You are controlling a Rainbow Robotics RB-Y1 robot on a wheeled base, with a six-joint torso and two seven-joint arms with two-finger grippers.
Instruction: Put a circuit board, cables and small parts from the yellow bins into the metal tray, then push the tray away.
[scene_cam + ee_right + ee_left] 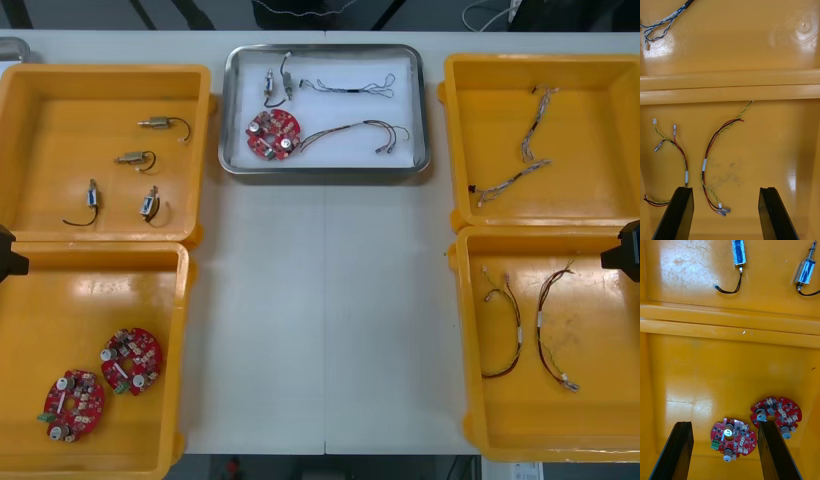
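Metal tray [325, 170]: circuit board [273, 134], cables [345, 127] inside; left hand [724, 425], right hand [727, 189] spread.

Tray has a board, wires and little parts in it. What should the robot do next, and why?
The metal tray already holds a circuit board, cables and small metal parts, and the left gripper and right gripper hang open over yellow bins. So probably bring the right gripper to the tray's near rim to push it away.
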